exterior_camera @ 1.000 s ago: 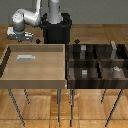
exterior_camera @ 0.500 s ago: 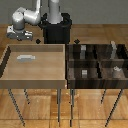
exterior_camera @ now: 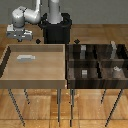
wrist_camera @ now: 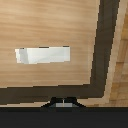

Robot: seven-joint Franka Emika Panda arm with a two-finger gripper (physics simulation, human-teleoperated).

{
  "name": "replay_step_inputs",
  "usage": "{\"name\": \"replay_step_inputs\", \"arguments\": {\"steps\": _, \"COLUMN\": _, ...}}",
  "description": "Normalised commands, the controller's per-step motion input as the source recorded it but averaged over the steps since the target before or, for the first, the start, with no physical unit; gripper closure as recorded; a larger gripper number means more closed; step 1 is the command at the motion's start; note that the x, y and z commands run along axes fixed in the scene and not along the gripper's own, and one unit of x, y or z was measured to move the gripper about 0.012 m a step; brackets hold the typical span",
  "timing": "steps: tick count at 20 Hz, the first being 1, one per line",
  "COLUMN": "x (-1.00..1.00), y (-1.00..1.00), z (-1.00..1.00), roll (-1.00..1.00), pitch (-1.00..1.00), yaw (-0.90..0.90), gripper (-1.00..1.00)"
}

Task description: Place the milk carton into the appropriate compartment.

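White milk carton (exterior_camera: 24, 58) unmoved, claw (exterior_camera: 18, 37) slightly higher.

No readable text, labels, brands, numbers or signs appear anywhere, including on the plain milk carton (wrist_camera: 42, 54).

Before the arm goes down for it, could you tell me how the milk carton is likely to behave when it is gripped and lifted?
The milk carton lies flat on its long side in the wooden tray, so it should neither roll nor tip. Its straight, boxy faces in the wrist view suggest that it is stiff. It looks small, so it is probably light.
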Motion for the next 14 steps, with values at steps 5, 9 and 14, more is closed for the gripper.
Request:
{"name": "replay_step_inputs", "arguments": {"steps": 5, "x": 0.0, "y": 0.0, "z": 0.0, "roll": 0.0, "pitch": -0.12, "yaw": 0.0, "gripper": 1.0}}
{"name": "replay_step_inputs", "arguments": {"steps": 9, "x": 0.0, "y": 0.0, "z": 0.0, "roll": 0.0, "pitch": -0.15, "yaw": 0.0, "gripper": 1.0}}
{"name": "replay_step_inputs", "arguments": {"steps": 14, "x": 0.0, "y": 0.0, "z": 0.0, "roll": 0.0, "pitch": 0.0, "yaw": 0.0, "gripper": -1.0}}
